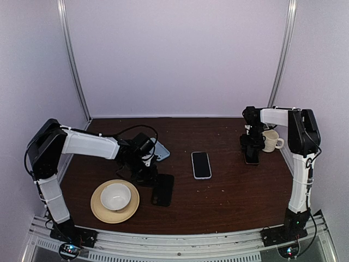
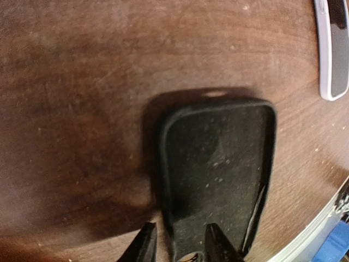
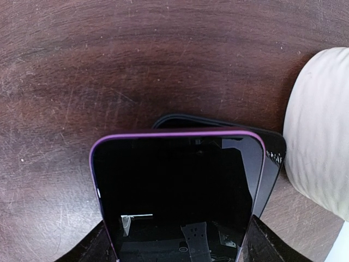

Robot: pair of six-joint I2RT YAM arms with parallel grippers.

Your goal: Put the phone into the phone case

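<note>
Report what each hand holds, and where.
Right hand grips the purple-rimmed phone by its long edges, near one end. Left hand holds nothing: open fingers straddle one wall of the black case.

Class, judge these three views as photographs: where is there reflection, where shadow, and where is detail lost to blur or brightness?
Top external: even light, sharp, pale walls bright against the dark table. Left wrist: soft focus, with a broad shadow left of the phone case. Right wrist: the glossy screen of the phone carries reflections near its lower edge, and the mug is almost washed out.
</note>
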